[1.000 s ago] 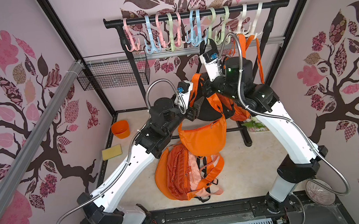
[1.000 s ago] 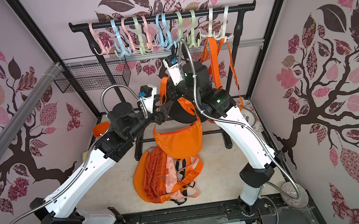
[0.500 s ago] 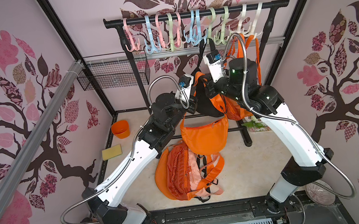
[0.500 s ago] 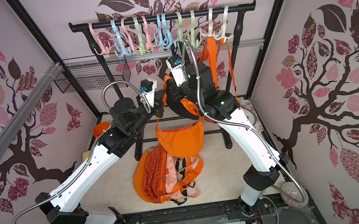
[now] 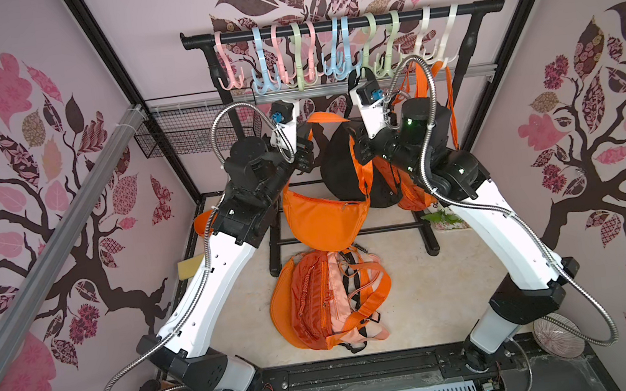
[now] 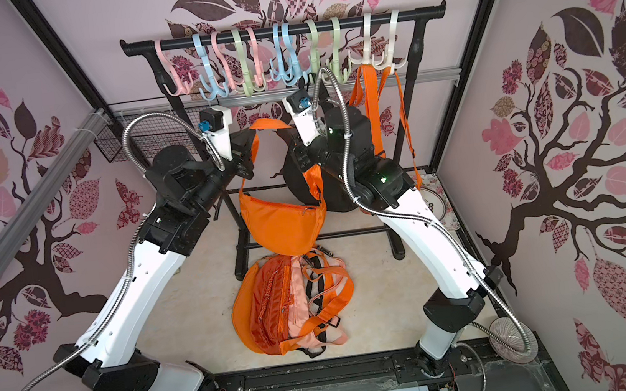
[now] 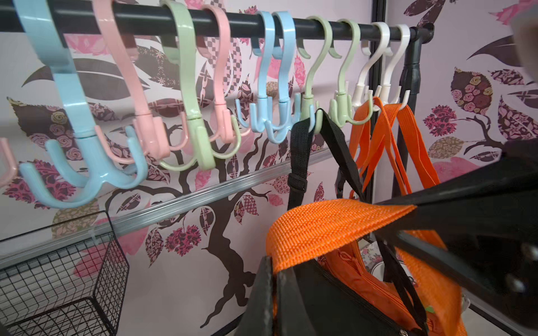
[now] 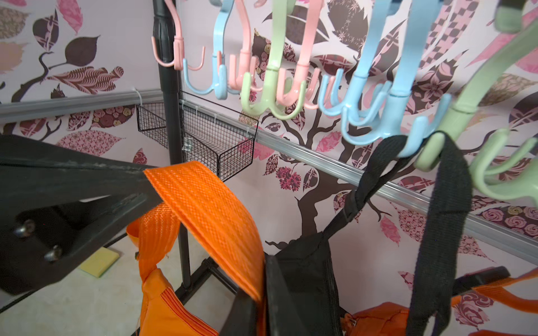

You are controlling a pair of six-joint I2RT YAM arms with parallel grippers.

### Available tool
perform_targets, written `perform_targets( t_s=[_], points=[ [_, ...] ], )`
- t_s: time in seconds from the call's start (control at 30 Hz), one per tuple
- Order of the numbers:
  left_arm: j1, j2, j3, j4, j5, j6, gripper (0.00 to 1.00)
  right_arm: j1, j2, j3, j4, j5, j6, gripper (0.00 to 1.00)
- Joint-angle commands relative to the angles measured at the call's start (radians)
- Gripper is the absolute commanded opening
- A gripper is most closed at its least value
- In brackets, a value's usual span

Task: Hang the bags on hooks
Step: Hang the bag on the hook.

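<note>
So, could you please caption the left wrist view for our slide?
The left claw and right claw hold the orange strap below pastel hooks; black bag hung nearby.

My left arm [image 6: 145, 288] and right arm [image 6: 424, 240] reach up and lean in together. My left gripper [image 6: 248, 147] and right gripper [image 6: 296, 148] each pinch the orange strap [image 6: 269, 123] tight.

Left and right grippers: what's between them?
A short arch of orange woven strap from the hanging orange crescent bag bridges left gripper and right gripper; both pinch it. Clearest in the wrist views.
</note>
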Motion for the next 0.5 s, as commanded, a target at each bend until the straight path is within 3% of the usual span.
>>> perform_targets(
  t_s=[0.0, 0.3, 0.47],
  points=[
    [0.074, 0.023, 0.124, -0.023, -0.022, -0.043, 0.0, -0.063, 0.045, 0.096, 0.063, 0.021, 0.011, 0.1],
    [0.157, 0.169, 0.364, -0.076, 0.012, -0.064, 0.0, -0.08, 0.184, 0.303, 0.138, -0.104, 0.066, 0.11],
    [0.172, 0.259, 0.5, -0.125, 0.028, -0.063, 0.0, -0.1, 0.252, 0.381, 0.213, -0.169, 0.13, 0.0]
  ],
)
